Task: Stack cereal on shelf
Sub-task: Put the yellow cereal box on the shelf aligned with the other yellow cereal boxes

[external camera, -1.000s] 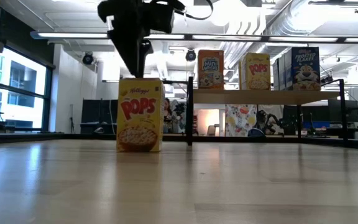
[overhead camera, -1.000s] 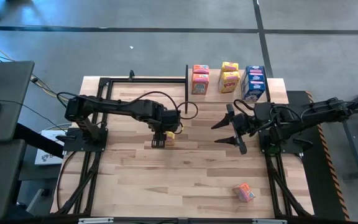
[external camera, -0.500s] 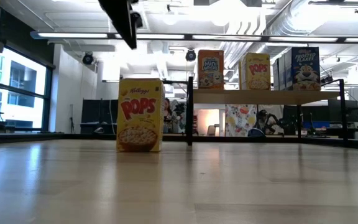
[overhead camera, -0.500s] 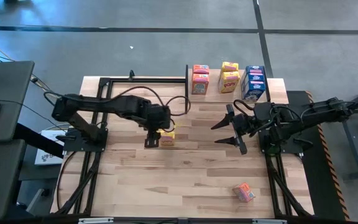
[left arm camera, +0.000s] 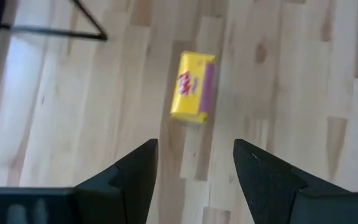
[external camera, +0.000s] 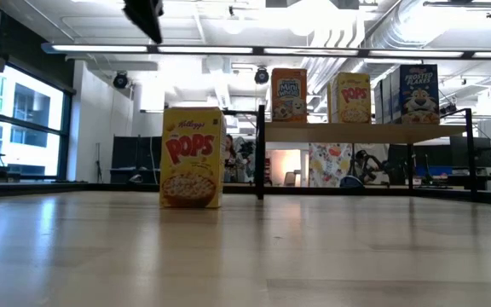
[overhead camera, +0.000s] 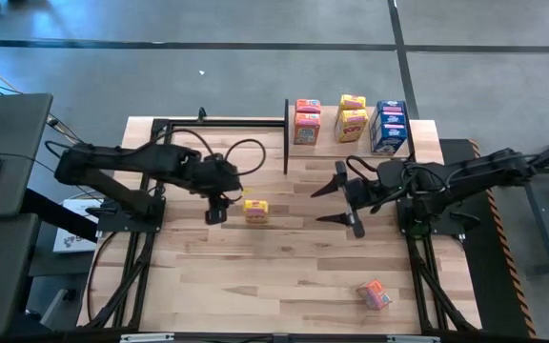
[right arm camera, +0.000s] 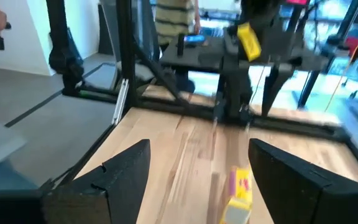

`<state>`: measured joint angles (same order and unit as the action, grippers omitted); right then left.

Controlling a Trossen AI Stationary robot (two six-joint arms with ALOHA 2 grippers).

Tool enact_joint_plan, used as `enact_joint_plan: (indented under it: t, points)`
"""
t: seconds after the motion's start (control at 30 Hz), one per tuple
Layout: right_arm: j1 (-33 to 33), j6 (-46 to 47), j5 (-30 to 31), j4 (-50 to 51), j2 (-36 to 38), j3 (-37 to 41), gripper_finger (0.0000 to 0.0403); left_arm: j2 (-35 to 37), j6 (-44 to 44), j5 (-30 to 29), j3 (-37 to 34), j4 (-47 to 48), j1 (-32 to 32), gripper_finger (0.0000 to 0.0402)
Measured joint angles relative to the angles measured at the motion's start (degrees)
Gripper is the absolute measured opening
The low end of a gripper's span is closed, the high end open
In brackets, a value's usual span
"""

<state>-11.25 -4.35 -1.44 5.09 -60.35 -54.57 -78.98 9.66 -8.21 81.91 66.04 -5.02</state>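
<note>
A yellow cereal box (overhead camera: 255,211) stands upright alone on the wooden table (overhead camera: 284,267), near the middle; in the low view its front shows the red word "POPS" above a bowl of cereal (external camera: 192,157). The left gripper (overhead camera: 215,211) hangs above the table just beside this box, on its left side, and does not touch it; its two fingers (left arm camera: 135,171) are apart with nothing between them, and in the left wrist view the yellow box (left arm camera: 193,87) lies beyond the fingertips. The right gripper (overhead camera: 336,200) is well apart on the other side of the box, its jaws spread wide and empty, pointing toward the box, which also shows in the right wrist view (right arm camera: 239,191). The shelf (overhead camera: 351,143) stands at the far edge of the table, and on it are an orange box (overhead camera: 307,121), a yellow box (overhead camera: 353,118) and a blue box (overhead camera: 391,126); from above more boxes seem to stand behind each, but I cannot tell how many. One more orange box (overhead camera: 375,294) lies on its side near the front right corner of the table, far from both grippers.
</note>
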Motion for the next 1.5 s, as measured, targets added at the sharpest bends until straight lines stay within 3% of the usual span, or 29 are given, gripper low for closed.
enact_joint_plan:
  t: [0.4, 0.77, 1.0, 1.5]
  points:
    - [0.0, -6.6, 5.02, -13.13, -6.34, 0.0, 0.0266, 11.44, 5.62, -2.03, -14.45, -10.04, -1.61, 0.02]
    - [0.84, -8.92, 8.99, -27.91, -16.08, 0.0, 0.0266, 15.68, 6.77, -2.05, -22.44, -16.74, -2.33, 0.02]
    - [3.54, -3.48, 10.3, -29.54, -21.32, 0.0, 0.0266, 16.86, 7.88, -3.07, -25.84, -17.91, -2.33, 0.02]
    - [4.9, -1.65, 9.93, -31.17, -31.34, 0.0, 0.0266, 17.44, 8.32, -3.1, -29.45, -22.44, -2.64, 0.02]
